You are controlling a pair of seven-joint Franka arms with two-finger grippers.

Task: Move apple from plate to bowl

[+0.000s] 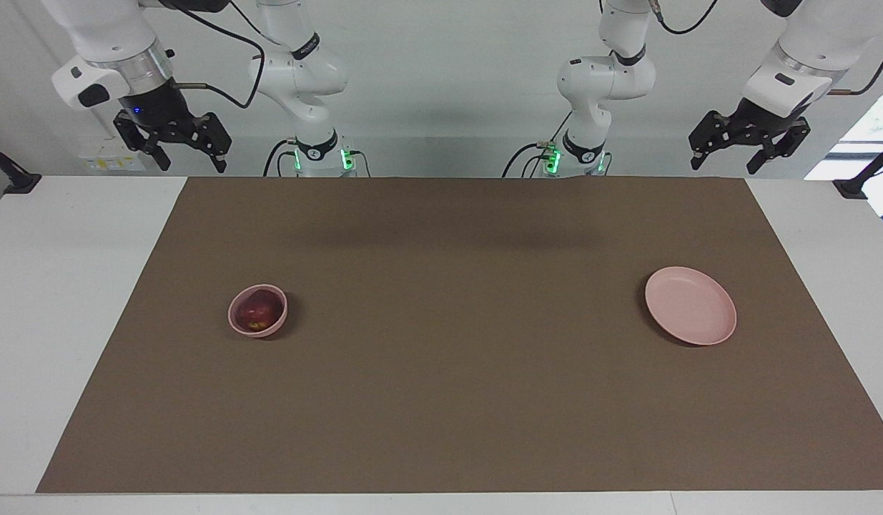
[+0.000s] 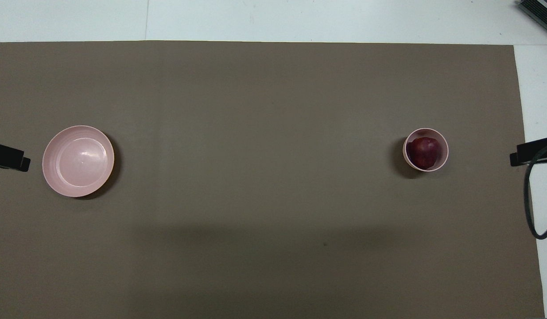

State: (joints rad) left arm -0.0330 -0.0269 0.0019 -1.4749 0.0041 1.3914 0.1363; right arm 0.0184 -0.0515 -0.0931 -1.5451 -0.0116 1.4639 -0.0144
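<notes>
The dark red apple (image 1: 259,312) (image 2: 423,152) lies inside the small pink bowl (image 1: 236,322) (image 2: 445,146), toward the right arm's end of the brown mat. The wide pink plate (image 1: 690,305) (image 2: 78,161) sits bare toward the left arm's end. My right gripper (image 1: 188,162) hangs open and raised, high over the table's edge at the right arm's end, holding nothing; only a tip of it shows in the overhead view. My left gripper (image 1: 724,163) waits open and raised over the left arm's end.
A brown mat (image 1: 455,400) covers most of the white table (image 1: 62,286). A black cable (image 2: 531,208) loops down by the right gripper at the mat's edge.
</notes>
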